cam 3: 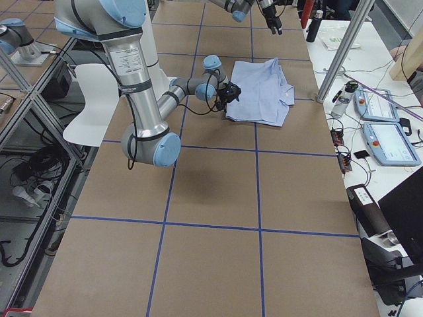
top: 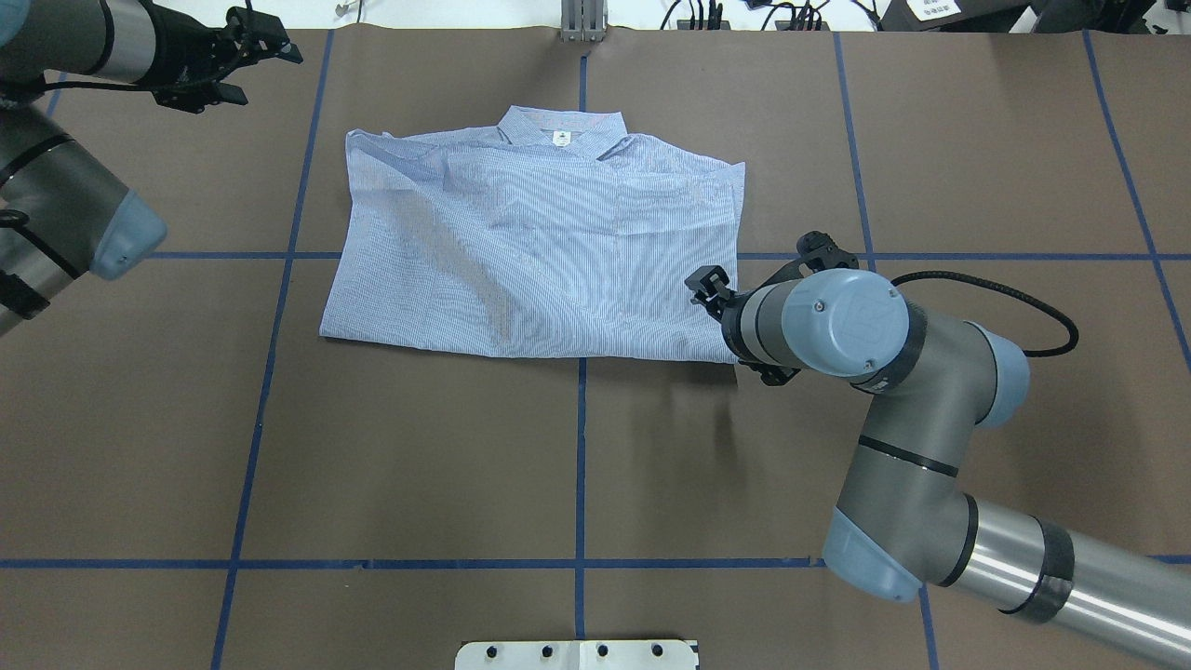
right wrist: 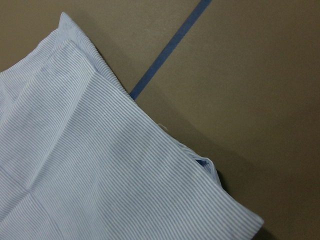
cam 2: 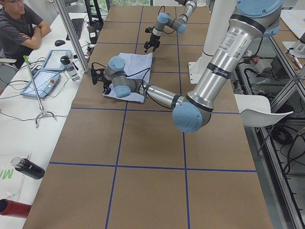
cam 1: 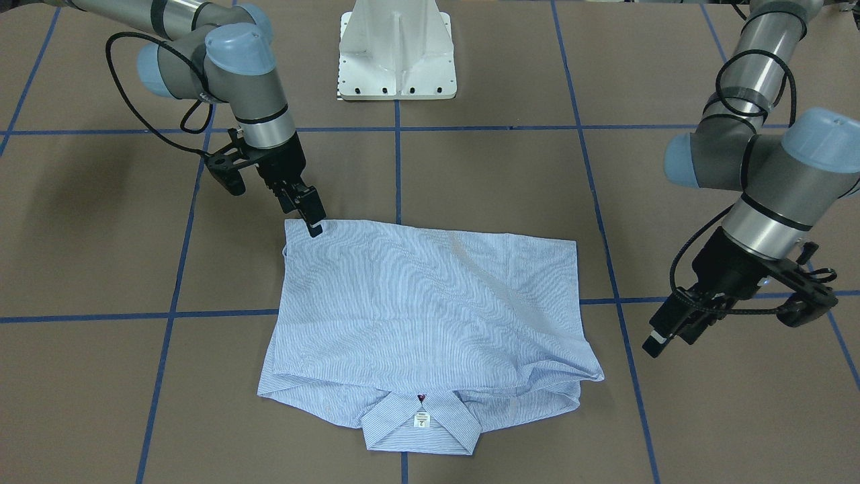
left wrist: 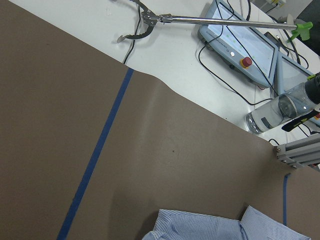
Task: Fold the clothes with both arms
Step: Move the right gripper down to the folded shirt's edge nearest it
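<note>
The clothes are one blue-and-white pinstriped shirt point(cam 1: 430, 302) point(top: 540, 251), lying folded into a flat rectangle on the brown table. Its collar and white neck label face away from the robot. My right gripper point(cam 1: 310, 218) point(top: 704, 287) hangs over the shirt's near right corner, one fingertip at the cloth, and looks open with nothing pinched. In the right wrist view that corner of the shirt point(right wrist: 100, 165) lies flat and no fingers show. My left gripper point(cam 1: 668, 343) point(top: 265, 60) is raised clear of the shirt beyond its left side, open and empty. The left wrist view catches the shirt's collar edge point(left wrist: 210, 227).
The white pedestal base point(cam 1: 396, 54) stands at the robot's side of the table. Blue tape lines point(top: 581, 447) grid the brown surface. Beyond the far edge sit touch panels point(left wrist: 240, 40), a bottle point(cam 2: 71, 69), an aluminium post point(cam 2: 71, 33) and a seated person point(cam 2: 19, 28).
</note>
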Robot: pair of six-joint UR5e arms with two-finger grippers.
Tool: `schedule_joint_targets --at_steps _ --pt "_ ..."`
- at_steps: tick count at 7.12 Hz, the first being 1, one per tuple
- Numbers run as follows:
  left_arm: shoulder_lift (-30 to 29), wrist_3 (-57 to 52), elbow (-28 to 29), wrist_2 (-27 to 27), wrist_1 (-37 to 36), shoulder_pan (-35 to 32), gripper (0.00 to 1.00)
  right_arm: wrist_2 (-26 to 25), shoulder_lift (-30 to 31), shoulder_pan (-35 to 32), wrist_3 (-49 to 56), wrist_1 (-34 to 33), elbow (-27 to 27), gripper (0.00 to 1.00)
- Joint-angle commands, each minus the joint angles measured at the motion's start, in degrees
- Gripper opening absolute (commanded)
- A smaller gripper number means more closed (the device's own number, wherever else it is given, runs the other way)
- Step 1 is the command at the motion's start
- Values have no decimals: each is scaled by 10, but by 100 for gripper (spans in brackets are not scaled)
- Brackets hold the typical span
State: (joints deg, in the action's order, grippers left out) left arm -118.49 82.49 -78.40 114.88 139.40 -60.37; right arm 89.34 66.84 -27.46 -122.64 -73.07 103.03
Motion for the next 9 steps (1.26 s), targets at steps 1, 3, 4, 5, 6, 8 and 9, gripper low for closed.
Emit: schedule_joint_targets --at_steps 1,3,4,5,6,8,9 --pt "-1 0 3 0 -11 2 100 -24 10 7 -7 -1 -10 98" --pt "-2 -2 4 0 -13 2 100 -35 24 22 -13 -1 -13 96" --pt "-2 -2 4 0 -13 2 100 -36 23 23 -14 -1 -18 86" --pt "-2 -2 4 0 -13 2 100 -36 24 22 -15 -1 -18 38" --pt "-3 -2 4 0 -13 2 100 -29 29 21 -5 -1 -15 0" --pt "-3 -2 4 0 -13 2 100 14 36 18 -4 -1 -10 0" --pt "-3 -2 5 0 -13 3 100 40 46 9 1 -1 -5 0"
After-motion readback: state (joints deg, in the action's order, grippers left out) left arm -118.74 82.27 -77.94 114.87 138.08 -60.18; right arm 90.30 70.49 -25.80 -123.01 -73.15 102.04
